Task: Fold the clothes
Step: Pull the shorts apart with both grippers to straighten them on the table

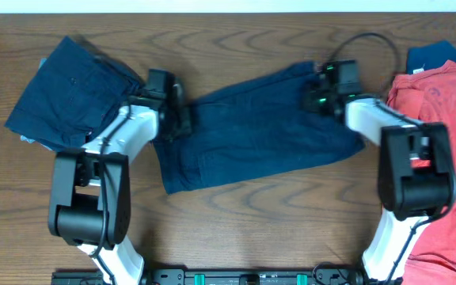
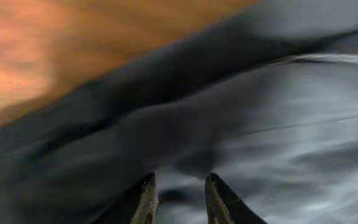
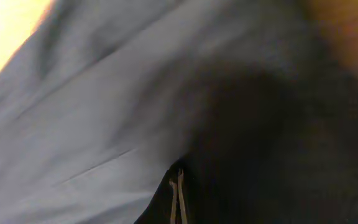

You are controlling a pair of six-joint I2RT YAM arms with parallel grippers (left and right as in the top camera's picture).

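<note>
Dark navy shorts lie spread out across the middle of the table. My left gripper is at their left end. In the left wrist view its fingers are narrowly apart with a dark fold of the shorts between them. My right gripper is at the shorts' upper right corner. In the right wrist view its fingers are pressed together on the dark cloth. Both wrist views are blurred.
A second dark navy garment lies folded at the far left. Coral-red shirts are piled at the right edge, with a brighter blue garment behind them. The wooden table shows in front of the shorts.
</note>
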